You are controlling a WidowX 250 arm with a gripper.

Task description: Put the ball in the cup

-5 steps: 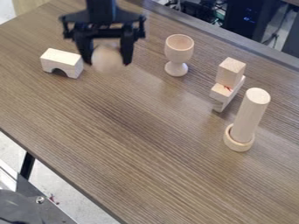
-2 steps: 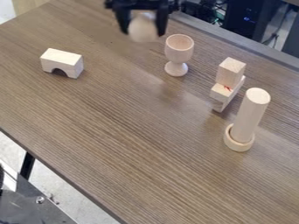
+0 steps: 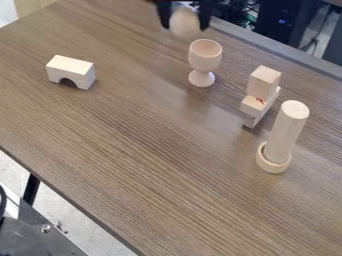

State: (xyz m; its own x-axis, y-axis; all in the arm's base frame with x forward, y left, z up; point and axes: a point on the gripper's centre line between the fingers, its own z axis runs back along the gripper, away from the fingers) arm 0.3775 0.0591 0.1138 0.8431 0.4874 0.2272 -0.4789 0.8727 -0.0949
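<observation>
My black gripper [image 3: 185, 20] hangs at the top edge of the camera view, shut on a pale wooden ball [image 3: 184, 23] that sits between its two fingers. The wooden cup [image 3: 204, 56], shaped like a goblet, stands upright on the table just below and to the right of the ball. In the view the ball's lower edge comes close to the cup's rim; its exact height above the cup I cannot tell.
A wooden arch block [image 3: 71, 72] lies at the left. Right of the cup are stacked blocks [image 3: 261, 93], then a tall cylinder [image 3: 287, 131] standing in a wooden ring [image 3: 273, 158]. The brown table [image 3: 153, 150] has its far edge at the upper right.
The gripper has moved right and toward the top edge, carrying the ball from near the arch block to beside the cup. Cup and blocks have stayed put.
</observation>
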